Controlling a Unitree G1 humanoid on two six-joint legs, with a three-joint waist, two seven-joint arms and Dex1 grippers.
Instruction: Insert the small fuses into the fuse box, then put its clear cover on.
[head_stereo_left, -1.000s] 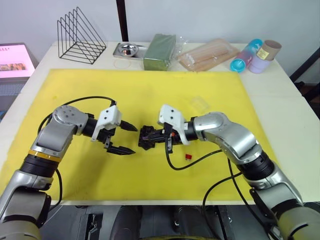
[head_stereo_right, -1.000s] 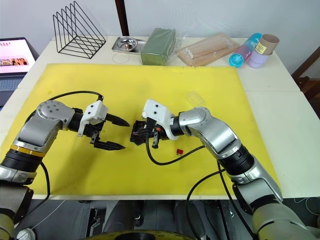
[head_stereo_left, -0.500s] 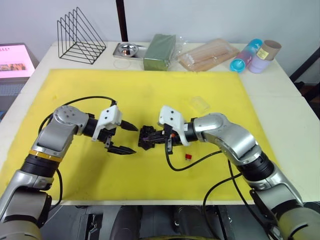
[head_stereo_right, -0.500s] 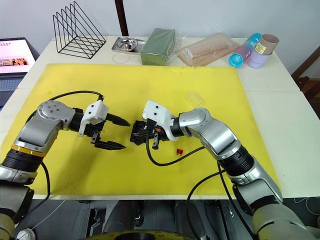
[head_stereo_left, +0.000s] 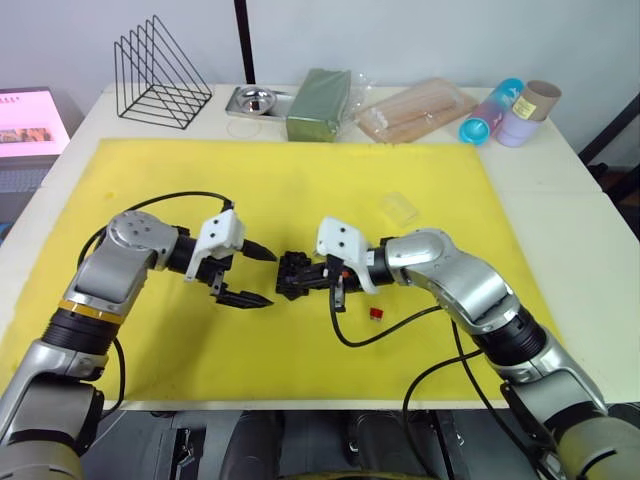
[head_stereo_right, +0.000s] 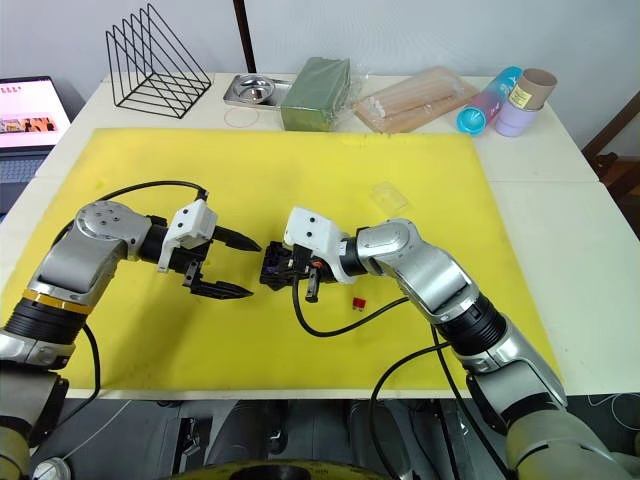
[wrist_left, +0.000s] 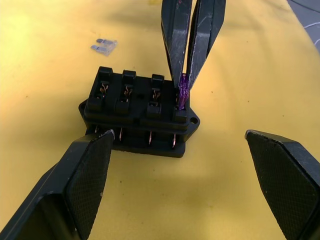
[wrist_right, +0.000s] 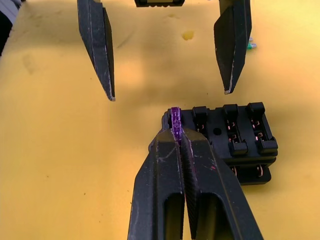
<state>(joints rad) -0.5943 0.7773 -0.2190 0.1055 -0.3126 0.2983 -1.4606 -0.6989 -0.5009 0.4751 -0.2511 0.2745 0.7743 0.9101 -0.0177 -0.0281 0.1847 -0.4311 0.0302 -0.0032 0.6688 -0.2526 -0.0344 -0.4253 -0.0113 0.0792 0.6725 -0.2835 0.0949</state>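
Observation:
The black fuse box (wrist_left: 140, 112) lies on the yellow mat (head_stereo_left: 300, 180) between my two grippers. My right gripper (wrist_right: 180, 142) is shut on a purple fuse (wrist_left: 183, 92) and holds it upright at the box's end slot, with the fuse's lower end in the slot's mouth. On the other side of the box my left gripper (head_stereo_left: 268, 280) stands open, its fingers apart from the box. A red fuse (head_stereo_left: 376, 313) lies on the mat below my right forearm. A pale fuse (wrist_left: 104, 46) lies beyond the box. The clear cover (head_stereo_left: 399, 208) rests on the mat further back to the right.
Along the table's back edge stand a black wire rack (head_stereo_left: 160, 70), a metal tray (head_stereo_left: 255, 99), a large green block (head_stereo_left: 320, 102), a clear bag of sticks (head_stereo_left: 418, 110) and lying cups (head_stereo_left: 515, 110). A screen (head_stereo_left: 30, 115) glows at the far left.
My right forearm has shifted slightly while its gripper stays at the fuse box with the purple fuse. The left gripper has not moved.

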